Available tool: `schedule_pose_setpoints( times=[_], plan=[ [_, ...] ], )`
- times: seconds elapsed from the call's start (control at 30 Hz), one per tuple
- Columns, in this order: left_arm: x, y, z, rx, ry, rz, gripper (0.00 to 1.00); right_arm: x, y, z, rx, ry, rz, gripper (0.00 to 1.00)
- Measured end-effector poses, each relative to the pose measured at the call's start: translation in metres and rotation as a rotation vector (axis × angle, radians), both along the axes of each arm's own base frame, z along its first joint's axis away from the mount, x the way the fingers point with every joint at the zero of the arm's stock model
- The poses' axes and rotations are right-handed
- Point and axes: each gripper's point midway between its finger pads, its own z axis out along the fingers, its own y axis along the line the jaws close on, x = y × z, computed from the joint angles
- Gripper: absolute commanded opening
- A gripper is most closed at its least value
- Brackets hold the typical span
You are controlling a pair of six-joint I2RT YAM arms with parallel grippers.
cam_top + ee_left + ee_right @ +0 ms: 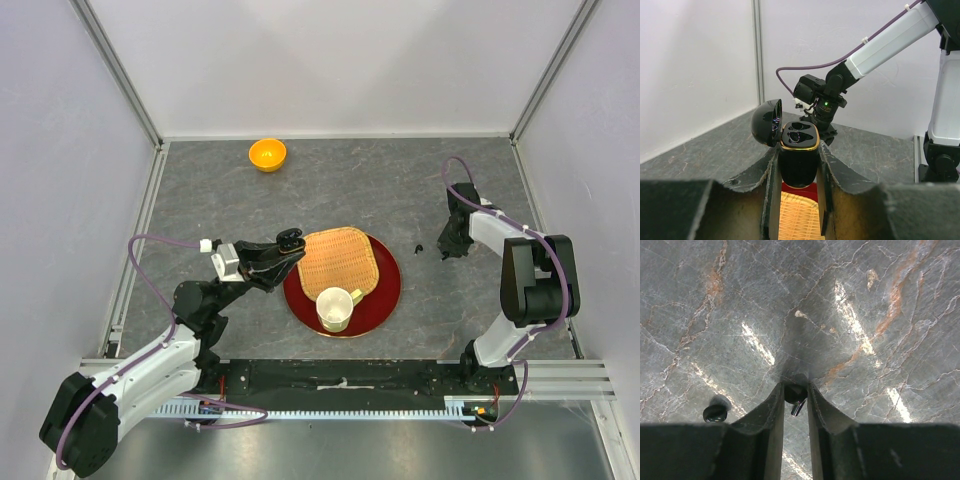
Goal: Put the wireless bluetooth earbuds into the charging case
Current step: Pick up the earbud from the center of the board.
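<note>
Right gripper (795, 389) pinches glossy black earbud (795, 394); left gripper (798, 152) holds open black case (799, 167).

Bright even overhead light, glare streaks on the table (755, 342), soft shadow by right end effector (795, 390), foreground seemingly unfocused.

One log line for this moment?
left gripper: shut on charging case, lid open | right gripper: fingers flank black earbud on table, grip unclear | second black earbud: loose on table

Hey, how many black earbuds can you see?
2. One black earbud sits between the right gripper's fingertips on the table; a second earbud lies loose beside it. More may be hidden.
</note>
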Motion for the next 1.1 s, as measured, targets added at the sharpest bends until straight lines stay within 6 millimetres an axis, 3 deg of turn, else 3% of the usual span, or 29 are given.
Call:
schedule_pose_setpoints(
  times=[0.23, 0.43, 0.53, 0.7, 0.93, 1.1],
  plan=[
    [0.001, 0.0, 0.0, 0.0, 0.003, 0.003, 0.02, 0.001, 0.002, 0.001, -0.009, 0.001, 0.028, 0.02],
    [0.001, 0.0, -0.001, 0.001, 0.007, 0.004, 0.02, 0.005, 0.02, 0.017, -0.041, -0.046, 0.132, 0.0],
    [0.003, -0.001, -0.004, 0.006, 0.016, 0.006, 0.02, 0.014, 0.037, 0.048, -0.048, -0.155, 0.201, 0.0],
    [0.007, -0.003, -0.011, 0.02, 0.04, 0.009, 0.02, 0.022, 0.07, 0.118, -0.027, -0.438, 0.309, 0.0],
    [0.016, -0.005, -0.022, 0.035, 0.08, 0.024, 0.02, 0.004, 0.113, 0.209, 0.043, -0.826, 0.435, 0.0],
    [0.021, -0.007, -0.027, 0.037, 0.098, 0.028, 0.02, -0.013, 0.141, 0.251, 0.086, -0.999, 0.526, 0.0]
  ],
)
